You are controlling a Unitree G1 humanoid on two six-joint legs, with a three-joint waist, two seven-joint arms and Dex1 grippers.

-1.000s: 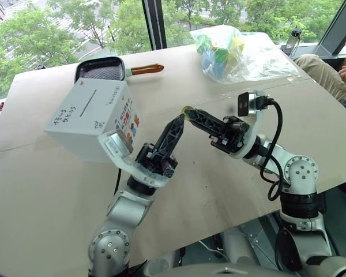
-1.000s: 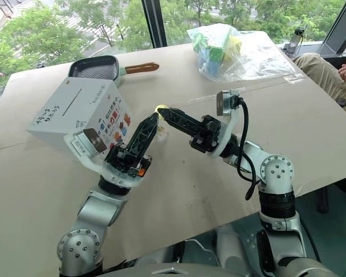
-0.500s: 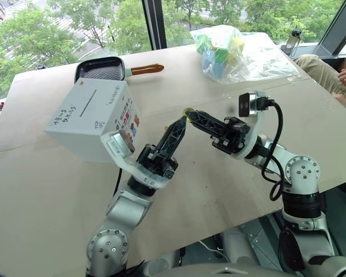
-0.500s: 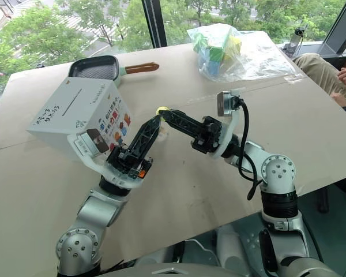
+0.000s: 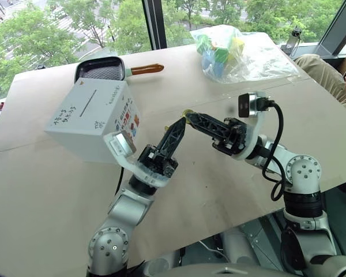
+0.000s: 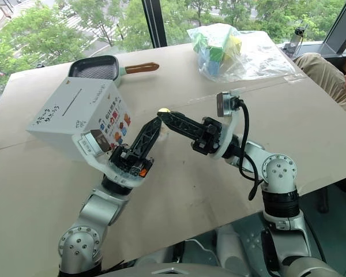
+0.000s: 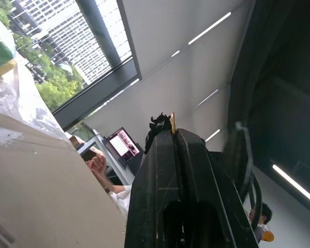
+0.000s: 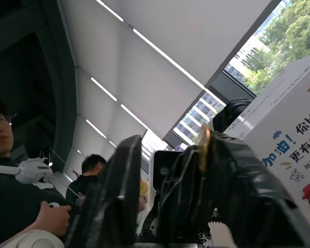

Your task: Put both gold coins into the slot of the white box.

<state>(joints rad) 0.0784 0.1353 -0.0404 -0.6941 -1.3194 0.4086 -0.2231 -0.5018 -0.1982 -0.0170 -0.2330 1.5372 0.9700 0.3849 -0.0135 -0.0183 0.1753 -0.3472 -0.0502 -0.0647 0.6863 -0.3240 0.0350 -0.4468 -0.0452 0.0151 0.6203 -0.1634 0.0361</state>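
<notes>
The white box sits tilted on the table at the left, its thin dark slot on the plain upper face. My left gripper is raised right of the box and shut on a gold coin, which pokes edge-on from its tip. My right gripper reaches in from the right. Its fingers stand apart around the left gripper's tip, with the coin beside one of them.
A dark pan with a brown handle lies behind the box. A clear bag of coloured blocks is at the far right of the table, with a bottle beyond it. A seated person is at the table's right edge.
The right gripper's fingers have spread apart at the coin. The coin stays at the left gripper's tip. Both arms have shifted slightly.
</notes>
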